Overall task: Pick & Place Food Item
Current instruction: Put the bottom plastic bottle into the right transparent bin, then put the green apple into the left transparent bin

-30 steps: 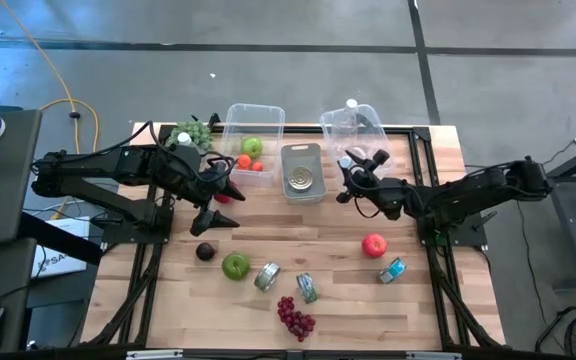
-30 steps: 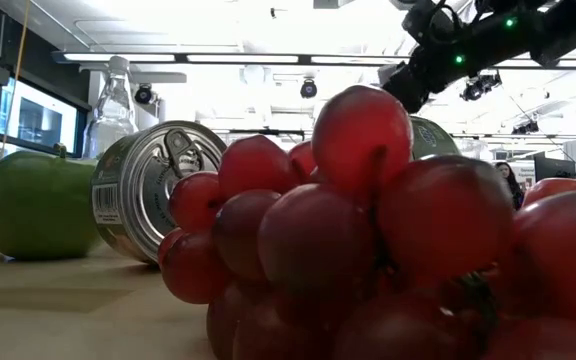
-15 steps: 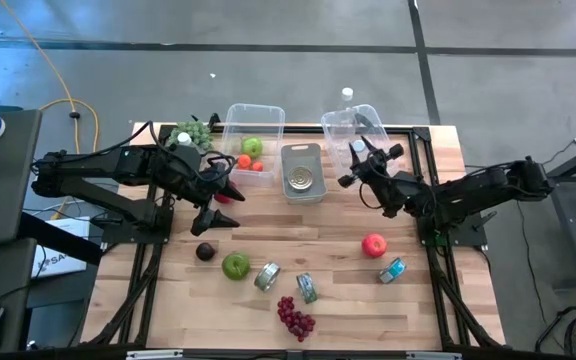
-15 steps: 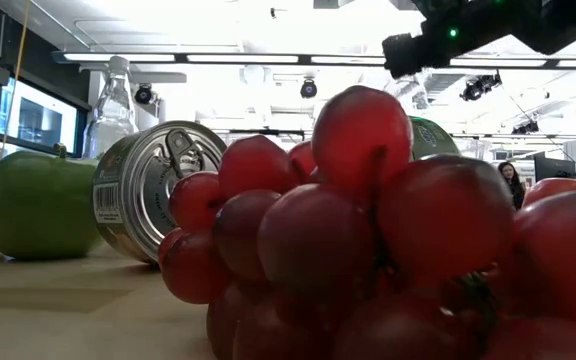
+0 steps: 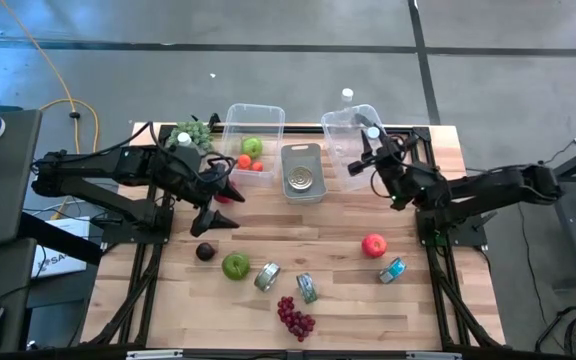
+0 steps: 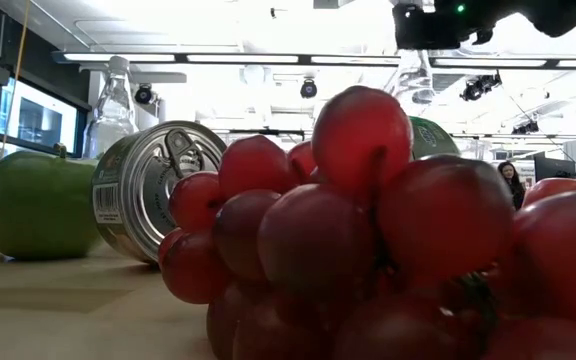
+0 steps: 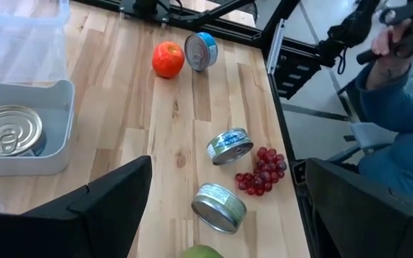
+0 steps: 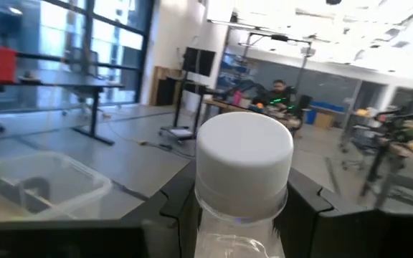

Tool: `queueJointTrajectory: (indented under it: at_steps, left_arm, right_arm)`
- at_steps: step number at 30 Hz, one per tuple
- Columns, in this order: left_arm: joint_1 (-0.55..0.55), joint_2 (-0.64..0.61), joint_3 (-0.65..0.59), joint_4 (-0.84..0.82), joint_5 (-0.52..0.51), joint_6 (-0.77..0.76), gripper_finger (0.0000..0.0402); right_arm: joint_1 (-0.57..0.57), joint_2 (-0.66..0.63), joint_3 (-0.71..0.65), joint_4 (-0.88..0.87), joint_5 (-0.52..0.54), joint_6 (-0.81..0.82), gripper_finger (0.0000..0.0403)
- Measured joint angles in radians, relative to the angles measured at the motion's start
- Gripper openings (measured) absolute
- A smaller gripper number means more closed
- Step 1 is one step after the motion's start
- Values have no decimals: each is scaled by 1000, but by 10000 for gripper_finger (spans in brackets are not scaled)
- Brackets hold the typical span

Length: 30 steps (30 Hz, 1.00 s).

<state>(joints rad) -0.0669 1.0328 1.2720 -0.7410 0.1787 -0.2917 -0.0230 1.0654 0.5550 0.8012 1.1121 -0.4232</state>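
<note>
1. The right tool [image 5: 371, 139] grips a clear plastic bottle [image 8: 241, 188] with a white cap [image 8: 243, 157]. It holds the bottle upright over the clear bin [image 5: 353, 128] at the far right of the bench [image 5: 328, 230]; the wrist view shows the dark fingers [image 8: 303, 208] pressed against both sides of the bottle's neck.

2. The left tool [image 5: 220, 205] hangs above the left part of the bench, its jaws wide apart and nothing between them.

3. A second clear bin [image 5: 252, 128] at the far edge holds a small green apple [image 5: 252, 147]. Orange fruits [image 5: 248, 162] lie just inside its near wall. Green grapes [image 5: 192, 133] sit to its left.

4. Between the two clear bins, a grey tray [image 5: 302, 172] contains a silver can [image 5: 301, 181] lying flat.

5. A red apple [image 5: 373, 245] rests on the right side of the bench. A blue-labelled can [image 5: 392, 269] lies on its side just nearer the front edge.

6. A dark plum [image 5: 205, 251] and a large green apple [image 5: 235, 265] sit side by side on the left. Two more cans [image 5: 267, 277] [image 5: 306, 288] lie tipped over to their right.

7. Red grapes [image 5: 295, 318] lie near the front edge, filling most of the low view [image 6: 368, 240].

8. A person in a blue sleeve [image 7: 396, 100] sits beyond the bench in the left wrist view.
</note>
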Motion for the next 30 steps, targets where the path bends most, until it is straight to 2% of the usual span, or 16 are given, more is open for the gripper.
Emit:
queueJointTrajectory:
  at_steps: [6, 9, 12, 15, 21, 25, 30]
  left_arm:
    - [-25, 8, 0, 0, 0, 7, 357]
    - [-37, 22, 0, -1, 0, 7, 357]
    - [-44, 43, 0, -1, 0, 7, 357]
    - [-44, 65, 0, 0, 1, 7, 357]
    - [-44, 96, 0, 0, 0, 7, 357]
    - [-44, 100, 0, 1, 0, 6, 357]
    - [-44, 100, 0, 1, 0, -18, 357]
  right_arm:
    - [-75, -78, 0, -256, -89, 229, 117]
    - [-142, -94, 0, -383, -185, 372, 117]
    - [-204, -96, 0, -426, -254, 430, 117]
    - [-231, -75, 2, -436, -277, 431, 130]
    - [-272, -51, 0, -461, -275, 429, 201]
    - [-274, -44, 0, -459, -271, 423, 234]
    - [-274, -44, 0, -359, -203, 257, 257]
